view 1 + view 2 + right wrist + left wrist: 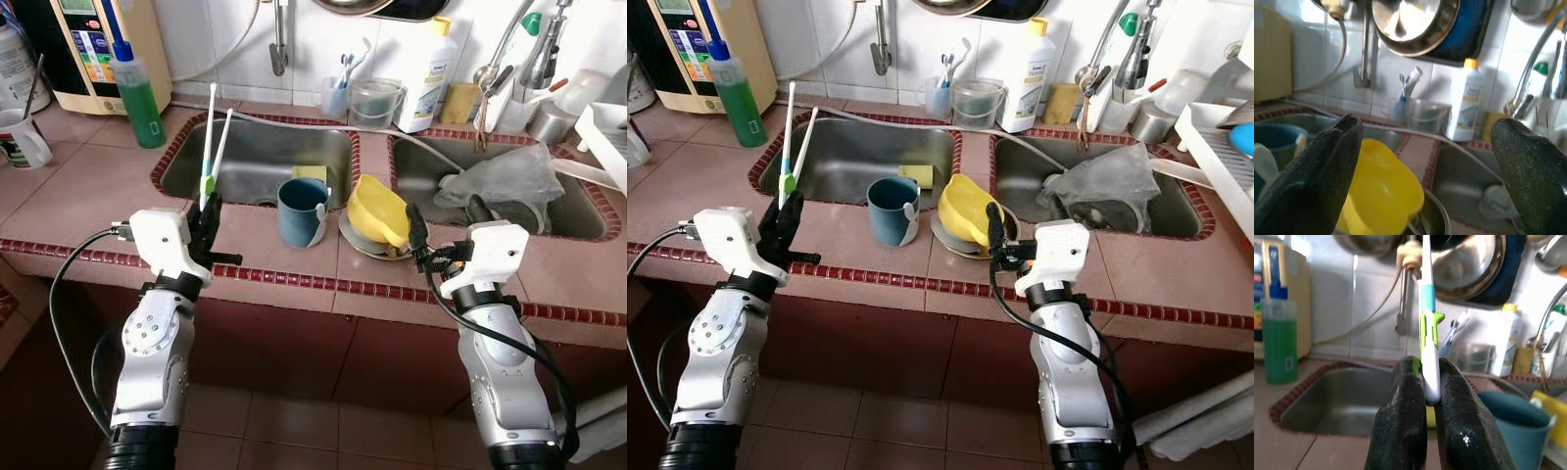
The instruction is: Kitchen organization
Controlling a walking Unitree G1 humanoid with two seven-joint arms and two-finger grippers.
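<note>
My left gripper (208, 204) is raised over the counter's front edge, just before the left sink (265, 157). It is shut on two white chopsticks joined by a green clip (210, 147), which stand upright; the left wrist view has the fingers (1400, 416) clamped on the handle (1429, 362). My right gripper (443, 223) is open, its fingers (1322, 161) spread wide, with the left one right beside a yellow bowl (380, 211). That bowl lies tilted on a metal plate (364, 247). A blue mug (302, 211) stands between the two grippers.
A crumpled plastic bag (500, 176) lies in the right sink. On the back ledge are a toothbrush cup (336, 96), a clear cup (372, 103) and a white bottle (431, 78). A green soap bottle (142, 93) and a white mug (22, 137) stand left; a dish rack (602, 132) is right.
</note>
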